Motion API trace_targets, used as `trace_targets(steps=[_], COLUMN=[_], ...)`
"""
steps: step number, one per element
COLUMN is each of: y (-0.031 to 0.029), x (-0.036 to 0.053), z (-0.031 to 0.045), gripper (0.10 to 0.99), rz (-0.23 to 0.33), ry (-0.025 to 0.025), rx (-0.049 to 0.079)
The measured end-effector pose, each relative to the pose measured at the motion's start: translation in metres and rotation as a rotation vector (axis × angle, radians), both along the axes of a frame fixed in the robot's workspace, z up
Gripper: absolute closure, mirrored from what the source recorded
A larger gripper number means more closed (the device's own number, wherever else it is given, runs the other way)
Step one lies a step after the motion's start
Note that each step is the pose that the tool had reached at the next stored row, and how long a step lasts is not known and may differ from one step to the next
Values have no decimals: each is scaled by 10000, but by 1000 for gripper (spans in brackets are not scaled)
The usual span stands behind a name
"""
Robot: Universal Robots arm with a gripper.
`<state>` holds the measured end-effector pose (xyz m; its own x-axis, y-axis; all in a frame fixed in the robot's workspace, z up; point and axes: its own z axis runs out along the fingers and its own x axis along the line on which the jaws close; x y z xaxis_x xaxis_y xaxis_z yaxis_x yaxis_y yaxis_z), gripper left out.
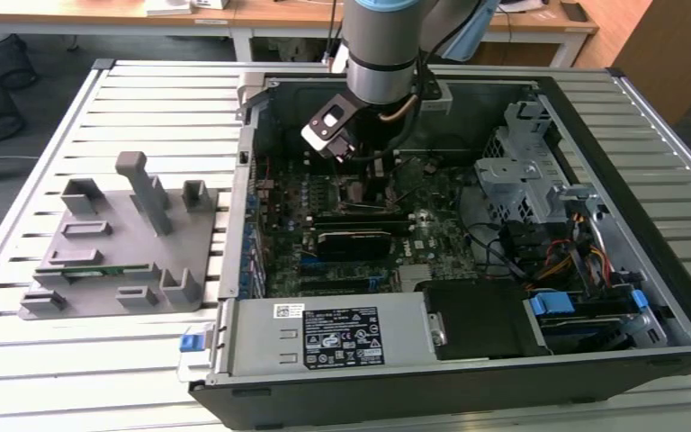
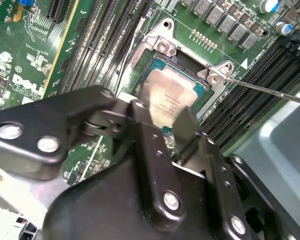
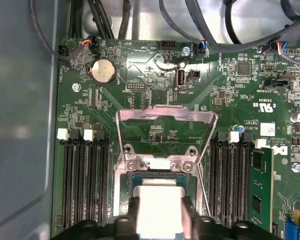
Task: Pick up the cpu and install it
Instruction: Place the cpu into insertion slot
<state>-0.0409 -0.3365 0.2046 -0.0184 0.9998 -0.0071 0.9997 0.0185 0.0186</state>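
I see the cpu [image 2: 170, 95] silver-grey on top with a thin teal rim, the gripper [image 2: 165, 112] black, the circuit board [image 3: 140, 70] green with white print, the computer case [image 1: 442, 394] black, the holder [image 1: 105, 261] plain grey, the table [image 1: 141, 99] pale and slatted.

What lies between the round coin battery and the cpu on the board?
In the first wrist view, the raised metal socket frame stands between coin battery and cpu.

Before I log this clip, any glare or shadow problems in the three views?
Exterior view: even daylight, though the computer case interior sits dim under the arm. First wrist view: the cpu top glares almost white. Second wrist view: softer sheen on it, the gripper dark.
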Motion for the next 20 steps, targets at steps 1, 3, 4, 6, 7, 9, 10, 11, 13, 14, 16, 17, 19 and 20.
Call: trace_targets(steps=[1, 3, 4, 6, 7, 9, 10, 11, 13, 14, 16, 17, 19, 20], y=[0, 0, 0, 0, 0, 0, 0, 0, 0, 0, 0, 0, 0, 0], x=[0, 0, 0, 0, 0, 0, 0, 0, 0, 0, 0, 0, 0, 0], z=[6, 14, 19, 33, 41, 55, 63, 71, 84, 90, 98, 102, 114, 121], gripper=[675, 733, 792, 851, 851, 969, 969, 980, 980, 980, 980, 980, 980, 980], rz=[0, 0, 0, 0, 0, 0, 0, 0, 0, 0, 0, 0, 0, 0], ry=[-1, -1, -1, -1, 0, 0, 0, 0, 0, 0, 0, -1, -1, -1], rx=[0, 1, 1, 1, 0, 0, 0, 0, 0, 0, 0, 0, 1, 1])
